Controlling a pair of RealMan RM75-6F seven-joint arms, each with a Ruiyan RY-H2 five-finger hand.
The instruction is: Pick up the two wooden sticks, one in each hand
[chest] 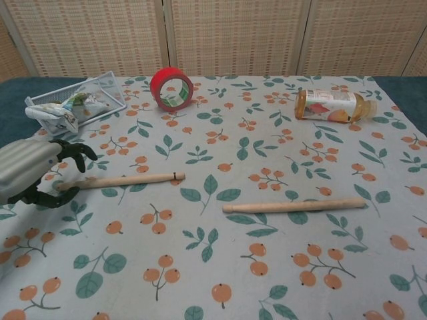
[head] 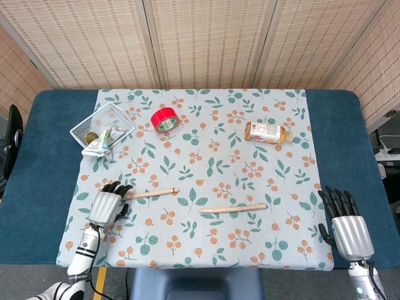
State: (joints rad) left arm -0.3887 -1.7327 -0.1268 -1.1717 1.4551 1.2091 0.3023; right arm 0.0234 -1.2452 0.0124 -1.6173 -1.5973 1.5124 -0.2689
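Note:
Two wooden sticks lie flat on the leaf-print cloth. The left stick points left to right, and the right stick lies nearer the front. My left hand hovers over the left end of the left stick, fingers apart and curved, holding nothing. At the cloth's front right corner, my right hand stays open with fingers spread, well clear of the right stick. The chest view does not show that hand.
A wire basket with a crumpled packet sits at the back left. A red tape roll stands behind the sticks. A bottle lies on its side at the back right.

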